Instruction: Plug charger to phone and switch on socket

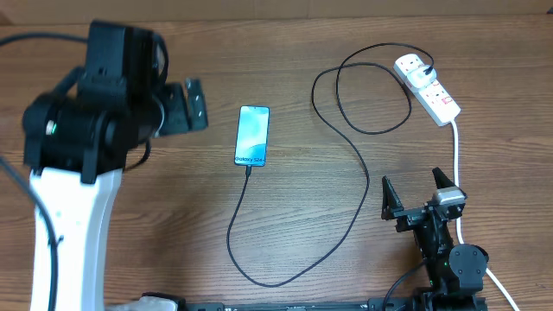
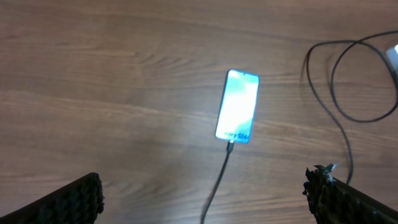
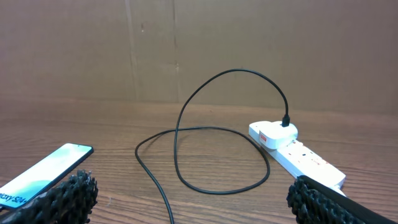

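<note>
The phone [image 1: 252, 134] lies centrally on the table [image 1: 173, 229], the charger [image 1: 366, 178] looping from it to the socket [image 1: 436, 93] far right.

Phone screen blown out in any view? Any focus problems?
Left wrist: the phone screen is overexposed, glowing with a pale halo, its text reduced to a dark smear; the whole frame looks soft. Overhead: screen evenly exposed, text just readable, no harsh shadows on the wood. Right wrist: power strip and charger cable are sharp, lighting flat.

Too small to tell: the socket [image 1: 432, 91] switches; phone [image 3: 43, 171] partly cut off
</note>
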Robot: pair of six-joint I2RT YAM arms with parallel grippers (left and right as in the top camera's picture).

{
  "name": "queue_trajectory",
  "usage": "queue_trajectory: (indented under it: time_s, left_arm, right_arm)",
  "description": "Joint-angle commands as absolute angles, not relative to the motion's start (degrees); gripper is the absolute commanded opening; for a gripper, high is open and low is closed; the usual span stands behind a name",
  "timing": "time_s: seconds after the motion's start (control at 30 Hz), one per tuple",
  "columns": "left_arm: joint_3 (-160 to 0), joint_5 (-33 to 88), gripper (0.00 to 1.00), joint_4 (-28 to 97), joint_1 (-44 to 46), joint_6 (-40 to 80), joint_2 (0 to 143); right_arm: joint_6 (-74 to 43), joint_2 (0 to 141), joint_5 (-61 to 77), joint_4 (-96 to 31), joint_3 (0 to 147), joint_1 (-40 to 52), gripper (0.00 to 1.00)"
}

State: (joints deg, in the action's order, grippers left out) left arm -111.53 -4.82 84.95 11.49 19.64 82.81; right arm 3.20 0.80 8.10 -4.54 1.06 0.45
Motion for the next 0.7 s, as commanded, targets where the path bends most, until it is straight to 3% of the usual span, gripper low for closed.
queue_trajectory:
  time_s: [0.0,0.33,0.67]
  left_arm:
    - [-105.10,-7.09,1.00,84.53,11.25,20.97,78.19]
    - [-81.28,-6.37,1.00,76.51,11.11,21.04,64.58]
    - [-71.02,-4.32,1.00,76.44,6.09,21.02,53.67]
  right_arm:
    - [3.07,0.16,7.75,-4.23,0.47,0.30,1.00]
    - [3.07,0.16,7.75,-4.23,0.49,0.30,1.00]
    - [3.07,0.16,7.75,-4.23,0.47,0.30,1.00]
